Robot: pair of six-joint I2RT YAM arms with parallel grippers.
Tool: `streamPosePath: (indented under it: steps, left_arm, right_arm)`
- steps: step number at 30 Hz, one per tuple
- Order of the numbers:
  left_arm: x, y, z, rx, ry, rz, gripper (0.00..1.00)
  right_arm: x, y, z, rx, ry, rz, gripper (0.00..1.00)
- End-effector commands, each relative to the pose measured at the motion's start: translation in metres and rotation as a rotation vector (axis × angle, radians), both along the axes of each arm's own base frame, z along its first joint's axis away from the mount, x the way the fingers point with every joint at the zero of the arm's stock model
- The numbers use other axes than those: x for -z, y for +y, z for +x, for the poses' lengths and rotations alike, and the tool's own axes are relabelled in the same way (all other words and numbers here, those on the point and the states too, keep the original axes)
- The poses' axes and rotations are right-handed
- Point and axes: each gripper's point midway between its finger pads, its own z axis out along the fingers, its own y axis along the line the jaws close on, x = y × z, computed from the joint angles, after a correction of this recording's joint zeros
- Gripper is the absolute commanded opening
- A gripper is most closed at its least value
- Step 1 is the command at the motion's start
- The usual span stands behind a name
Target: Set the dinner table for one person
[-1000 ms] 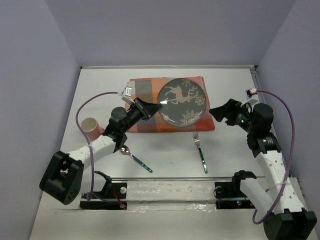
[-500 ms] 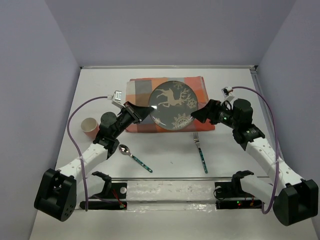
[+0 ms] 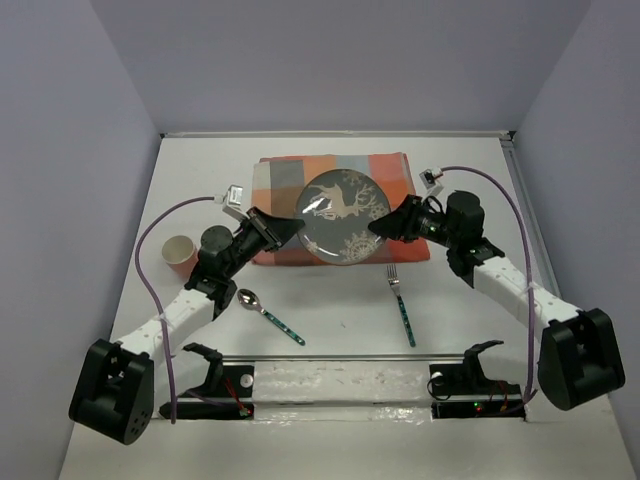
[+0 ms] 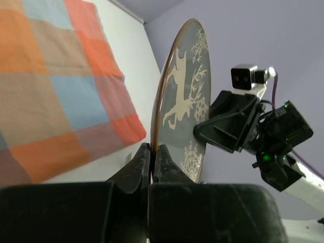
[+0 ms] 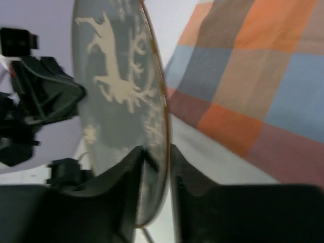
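1. pinching the plate [image 3: 345, 215] by its rim, the left tool [image 4: 151, 152] is closed tight on it.
2. right tool [image 5: 154, 157] straddles the opposite rim; blur hides whether it clamps.
3. plate covers part of the cloth [image 3: 280, 180].
4. white surface [image 3: 340, 300] lies beneath cloth, fork [image 3: 402, 305] and spoon [image 3: 268, 315].

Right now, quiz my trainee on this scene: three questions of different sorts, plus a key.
1. True or false: the fork lies on the checked cloth.
2. What is the left gripper shut on? A) the cup B) the plate C) the checked cloth
3. How many utensils lie on the bare dinner table?
Key: 1 false, it lies on the bare table; 2 B, on its rim; 3 two, the fork and a spoon.
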Motion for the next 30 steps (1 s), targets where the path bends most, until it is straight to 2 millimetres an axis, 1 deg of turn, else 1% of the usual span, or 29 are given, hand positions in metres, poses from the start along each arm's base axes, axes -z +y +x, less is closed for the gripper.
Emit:
streamPosePath:
  steps: [1, 2, 3, 4, 5, 7, 8, 9, 10, 11, 12, 13, 14, 15, 16, 17, 18, 19, 20, 21, 22, 23, 24, 26, 27, 30]
  left_arm:
    - [-0.057, -0.006, -0.019, 0.081, -0.169, -0.124, 0.0]
    - [-0.054, -0.004, -0.019, 0.074, -0.167, -0.106, 0.0]
    - [-0.057, -0.004, -0.018, 0.068, -0.177, -0.09, 0.0]
    - [-0.057, -0.003, -0.016, 0.055, -0.179, -0.065, 0.02]
    - [-0.057, 0.002, -0.012, 0.022, -0.187, 0.007, 0.28]
    - [-0.059, 0.012, -0.006, -0.043, -0.201, 0.109, 0.6]
    - [-0.044, 0.03, 0.0, -0.136, -0.129, 0.205, 0.84]
    - [-0.061, 0.047, 0.008, -0.221, -0.19, 0.325, 0.94]
    - [-0.063, 0.071, 0.016, -0.354, -0.175, 0.396, 0.99]
    - [-0.06, 0.088, 0.01, -0.408, -0.142, 0.459, 0.99]
    - [-0.078, 0.099, 0.007, -0.451, -0.19, 0.495, 0.99]
    - [-0.084, 0.11, 0.003, -0.497, -0.195, 0.514, 0.99]
    - [-0.093, 0.116, -0.002, -0.521, -0.221, 0.526, 0.99]
    - [-0.115, 0.125, -0.011, -0.556, -0.275, 0.517, 0.99]
    - [-0.115, 0.135, -0.014, -0.586, -0.285, 0.579, 0.99]
    - [-0.117, 0.141, -0.015, -0.612, -0.297, 0.604, 0.99]
    - [-0.119, 0.148, -0.018, -0.639, -0.307, 0.615, 0.99]
    - [-0.111, 0.152, -0.016, -0.664, -0.302, 0.633, 0.99]
    - [-0.093, 0.149, -0.016, -0.639, -0.288, 0.648, 0.99]
    - [-0.094, 0.149, -0.015, -0.647, -0.305, 0.631, 0.99]
    - [-0.088, 0.142, -0.012, -0.607, -0.3, 0.641, 0.99]
    - [-0.09, 0.142, -0.013, -0.602, -0.301, 0.641, 0.99]
    - [-0.087, 0.14, -0.011, -0.587, -0.297, 0.653, 0.99]
    - [-0.087, 0.138, -0.01, -0.581, -0.301, 0.656, 0.99]
    - [-0.088, 0.139, -0.012, -0.582, -0.307, 0.65, 0.99]
    - [-0.09, 0.14, -0.014, -0.589, -0.317, 0.643, 0.99]
  right_arm:
    - [-0.03, 0.022, 0.009, -0.053, -0.066, 0.11, 0.11]
    - [-0.033, 0.022, 0.013, -0.029, -0.056, 0.13, 0.0]
    - [-0.034, 0.023, 0.014, -0.019, -0.052, 0.136, 0.0]
    - [-0.033, 0.022, 0.017, 0.001, -0.039, 0.142, 0.0]
    - [-0.035, 0.02, 0.024, 0.04, -0.028, 0.153, 0.0]
    - [-0.037, 0.02, 0.031, 0.062, -0.019, 0.159, 0.0]
    - [-0.037, 0.02, 0.04, 0.086, -0.005, 0.159, 0.0]
    - [-0.037, 0.021, 0.044, 0.091, -0.002, 0.158, 0.0]
    - [-0.039, 0.022, 0.048, 0.092, -0.001, 0.161, 0.0]
    - [-0.034, 0.023, 0.056, 0.107, 0.016, 0.158, 0.0]
    - [-0.041, 0.025, 0.063, 0.113, 0.007, 0.166, 0.0]
    - [-0.041, 0.026, 0.069, 0.123, 0.005, 0.167, 0.0]
    - [-0.041, 0.027, 0.075, 0.131, 0.007, 0.165, 0.0]
    - [-0.038, 0.031, 0.087, 0.135, 0.015, 0.165, 0.0]
    - [-0.039, 0.034, 0.092, 0.131, 0.015, 0.172, 0.0]
    - [-0.038, 0.034, 0.098, 0.142, 0.016, 0.175, 0.0]
    - [-0.028, 0.036, 0.107, 0.156, 0.034, 0.169, 0.0]
    - [-0.033, 0.038, 0.115, 0.167, 0.025, 0.181, 0.0]
    - [-0.019, 0.04, 0.124, 0.175, 0.051, 0.168, 0.0]
    - [-0.016, 0.041, 0.131, 0.184, 0.058, 0.166, 0.0]
    - [-0.02, 0.046, 0.137, 0.172, 0.058, 0.178, 0.0]
    - [-0.017, 0.048, 0.142, 0.169, 0.066, 0.178, 0.0]
    - [-0.002, 0.05, 0.148, 0.175, 0.093, 0.166, 0.0]
    - [0.006, 0.052, 0.155, 0.185, 0.11, 0.166, 0.0]
    - [0.006, 0.051, 0.16, 0.198, 0.106, 0.166, 0.0]
    - [0.02, 0.055, 0.168, 0.204, 0.132, 0.166, 0.0]
